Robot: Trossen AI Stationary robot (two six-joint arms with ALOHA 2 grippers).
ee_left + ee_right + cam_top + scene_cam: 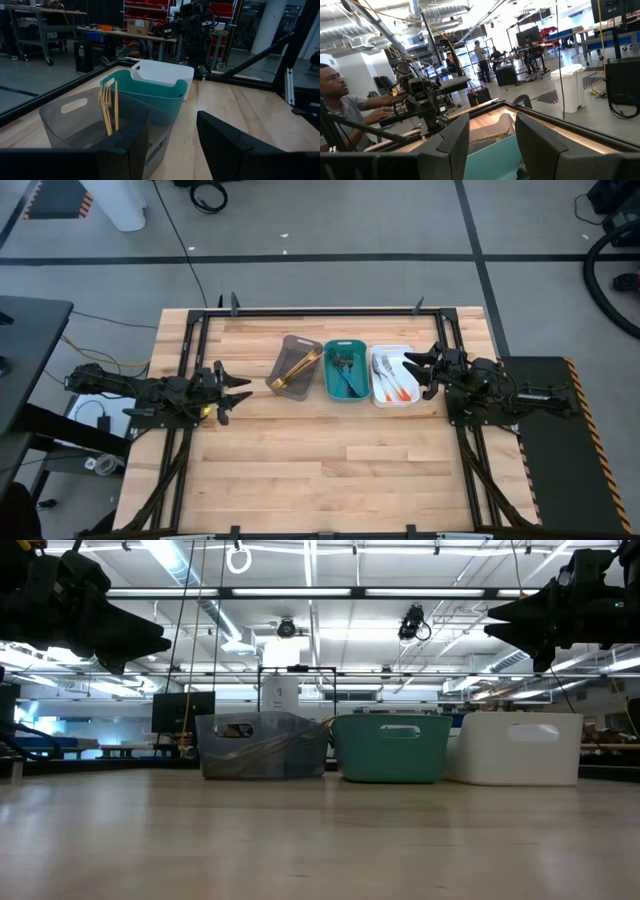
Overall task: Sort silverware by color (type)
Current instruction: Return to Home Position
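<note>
Fingers (225, 145) spread, flanking the three trays (390, 755)

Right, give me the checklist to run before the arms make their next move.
1. Left gripper open, holding nothing: ok.
2. Right gripper open, holding nothing: ok.
3. Both grippers high above the tray rims, per the low view: ok.
4. Gold silverware in the grey-brown tray: ok.
5. Blue-handled silverware in the teal tray, orange-handled silverware in the white tray: ok.
6. No silverware loose on the table: ok.
</note>
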